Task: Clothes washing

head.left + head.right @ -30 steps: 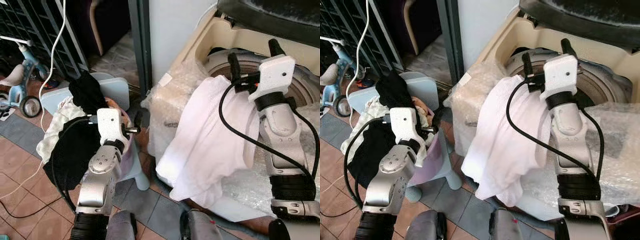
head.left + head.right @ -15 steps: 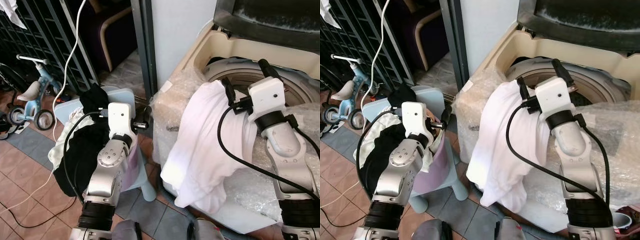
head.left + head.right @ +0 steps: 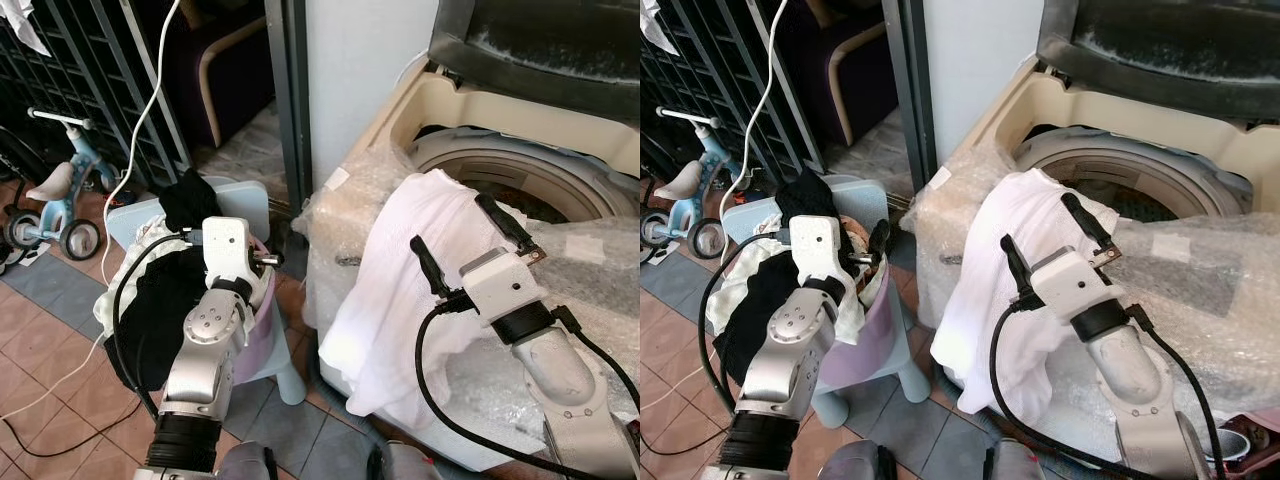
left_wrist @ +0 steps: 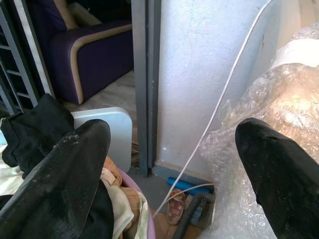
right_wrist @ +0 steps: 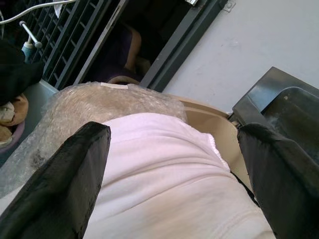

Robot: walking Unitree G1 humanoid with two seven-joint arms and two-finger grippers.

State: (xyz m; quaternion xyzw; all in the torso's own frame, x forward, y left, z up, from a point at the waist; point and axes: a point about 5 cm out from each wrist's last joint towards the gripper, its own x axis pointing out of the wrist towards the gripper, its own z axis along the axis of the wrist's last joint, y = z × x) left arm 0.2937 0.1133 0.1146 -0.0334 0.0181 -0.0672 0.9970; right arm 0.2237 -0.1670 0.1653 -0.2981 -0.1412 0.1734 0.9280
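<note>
Over the front rim of the washer point(image 3: 440, 105), a white garment point(image 3: 400, 270) hangs down the bubble wrap point(image 3: 590, 260) that covers the machine's casing, its top edge just at the drum point(image 3: 520, 175) opening. The right gripper point(image 3: 1055, 235) hovers just above this cloth, fingers spread wide and holding nothing; the wrist view looks at a slant across the white fabric between them. The washer's dark lid point(image 3: 540, 45) stands raised behind.

To the left, a pale stool point(image 3: 235, 195) carries a pink basket point(image 3: 255, 340) heaped with clothes point(image 3: 165, 300), black ones on top of lighter ones. The left gripper point(image 4: 169, 164) sits above that heap, its fingers also apart and empty. A grey door post point(image 3: 285, 90) and a white wall rise between basket and washer, with a white cable point(image 3: 135, 130) trailing down to the tiled floor point(image 3: 40, 360). A child's tricycle point(image 3: 55, 200) stands further left by a black grille point(image 3: 70, 80).
</note>
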